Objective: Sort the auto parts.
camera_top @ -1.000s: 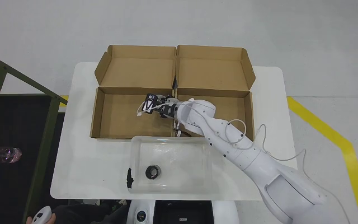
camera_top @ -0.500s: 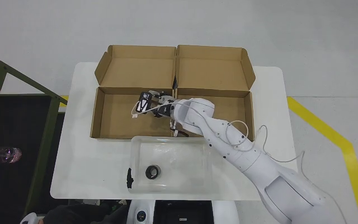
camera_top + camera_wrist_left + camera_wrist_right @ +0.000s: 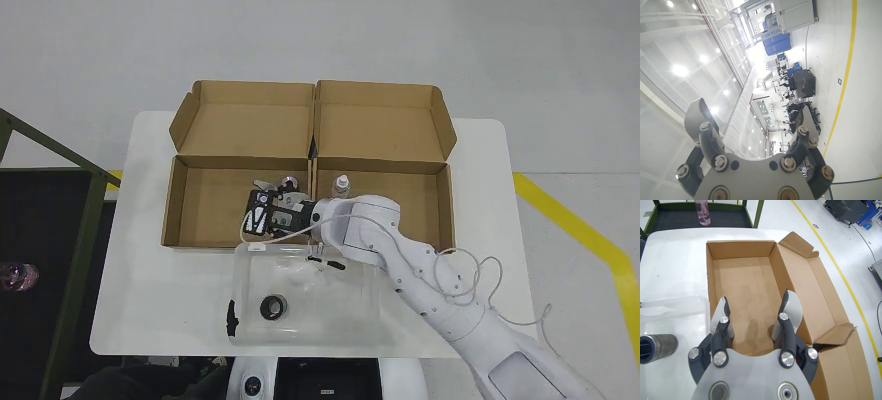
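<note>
Metal sleeve [image 3: 659,345] (ring from above, perhaps bearing) in bin [image 3: 335,300]; right fingers [image 3: 793,306] parted over box [image 3: 745,281], left fingers [image 3: 694,115] parted.

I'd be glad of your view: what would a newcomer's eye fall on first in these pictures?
Most likely the long white right arm stretched across the table, with its open right gripper held over the left cardboard box. Next comes the metal cylinder standing upright in the clear bin, which stands in front of the two boxes.
</note>
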### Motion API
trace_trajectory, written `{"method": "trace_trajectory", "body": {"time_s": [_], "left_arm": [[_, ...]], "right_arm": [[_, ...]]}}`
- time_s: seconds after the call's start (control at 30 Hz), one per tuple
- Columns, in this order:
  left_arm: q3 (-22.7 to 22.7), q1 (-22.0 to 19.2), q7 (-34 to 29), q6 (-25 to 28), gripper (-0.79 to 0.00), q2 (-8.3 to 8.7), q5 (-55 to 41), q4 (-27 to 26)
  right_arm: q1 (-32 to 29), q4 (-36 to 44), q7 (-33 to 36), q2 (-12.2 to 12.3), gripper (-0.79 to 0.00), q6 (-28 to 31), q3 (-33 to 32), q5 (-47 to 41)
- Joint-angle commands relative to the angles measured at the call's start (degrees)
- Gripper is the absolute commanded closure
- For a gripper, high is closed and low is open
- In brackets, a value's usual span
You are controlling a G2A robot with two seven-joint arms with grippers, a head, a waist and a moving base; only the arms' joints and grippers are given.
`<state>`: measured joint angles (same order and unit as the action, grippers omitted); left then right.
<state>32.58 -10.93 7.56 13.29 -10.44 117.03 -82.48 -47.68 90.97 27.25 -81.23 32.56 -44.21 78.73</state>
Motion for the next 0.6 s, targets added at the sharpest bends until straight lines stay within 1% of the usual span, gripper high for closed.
{"method": "trace_trajectory", "body": {"time_s": [0.0, 0.3, 0.43, 0.57], "left_arm": [[0.00, 0.00, 0.00, 0.00, -0.785, 0.00, 0.00, 0.00], [0.00, 0.00, 0.00, 0.00, -0.785, 0.00, 0.00, 0.00], [0.00, 0.00, 0.00, 0.00, -0.785, 0.00, 0.00, 0.00], [0.00, 0.00, 0.00, 0.00, -0.785, 0.00, 0.00, 0.00]], "right_arm": [[-2.18, 2.85, 0.18, 0.65, -0.511, 1.10, -1.30, 0.51], [-11.33, 13.53, 0.45, 3.16, -0.570, 6.67, -5.21, 3.15], [-14.89, 16.60, 0.10, 4.05, -0.557, 8.75, -6.09, 4.43], [-17.92, 18.49, -0.27, 4.87, -0.570, 10.74, -6.57, 6.08]]}}
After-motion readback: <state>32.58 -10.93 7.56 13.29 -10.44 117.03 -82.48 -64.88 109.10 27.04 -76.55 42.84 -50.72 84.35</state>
